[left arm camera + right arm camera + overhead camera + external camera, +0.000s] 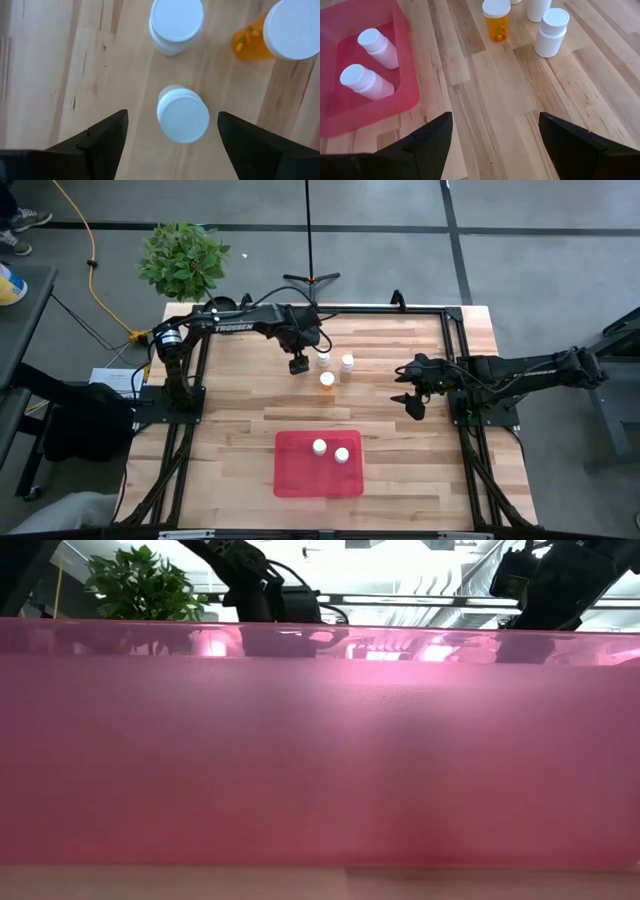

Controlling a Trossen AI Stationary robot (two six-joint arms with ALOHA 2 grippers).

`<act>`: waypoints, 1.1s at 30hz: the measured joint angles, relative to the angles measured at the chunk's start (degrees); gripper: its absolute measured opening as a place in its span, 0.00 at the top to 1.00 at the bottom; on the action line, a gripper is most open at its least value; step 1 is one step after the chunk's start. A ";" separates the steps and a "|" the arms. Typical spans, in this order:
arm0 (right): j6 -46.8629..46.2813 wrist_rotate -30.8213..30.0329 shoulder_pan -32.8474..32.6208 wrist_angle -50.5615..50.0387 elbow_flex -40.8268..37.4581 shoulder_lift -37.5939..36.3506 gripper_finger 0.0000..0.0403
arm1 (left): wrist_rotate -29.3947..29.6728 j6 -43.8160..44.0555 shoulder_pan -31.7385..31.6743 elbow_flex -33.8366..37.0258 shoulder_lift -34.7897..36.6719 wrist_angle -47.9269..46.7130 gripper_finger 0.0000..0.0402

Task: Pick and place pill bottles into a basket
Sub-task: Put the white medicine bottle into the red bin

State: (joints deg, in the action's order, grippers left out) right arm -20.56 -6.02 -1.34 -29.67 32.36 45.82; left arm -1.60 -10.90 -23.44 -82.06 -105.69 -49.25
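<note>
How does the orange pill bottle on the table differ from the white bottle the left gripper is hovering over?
The orange pill bottle with a round white cap has a see-through orange body with pills showing inside; the all-white bottle is opaque. The white bottle sits between the open fingers of the left gripper, centred for a grasp, while the orange one stands off to the side, outside them. Both stand upright on the wooden table, uncollected, with similar round white caps.
</note>
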 joint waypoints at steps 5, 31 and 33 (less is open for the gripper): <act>-0.17 0.00 0.00 -0.07 0.01 0.00 0.29 | -0.14 -0.46 -0.02 0.00 0.02 0.28 0.10; -0.19 0.24 0.00 -0.13 0.00 0.00 0.29 | 1.87 -0.85 -0.16 0.07 0.03 1.46 0.04; -0.19 0.43 0.01 -0.14 0.00 0.00 0.29 | 1.84 -0.89 -0.15 0.07 -0.23 1.93 0.03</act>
State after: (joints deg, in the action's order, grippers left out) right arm -20.75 -5.60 -1.33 -29.81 32.36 45.82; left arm 0.24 -11.78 -23.59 -82.00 -105.92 -47.32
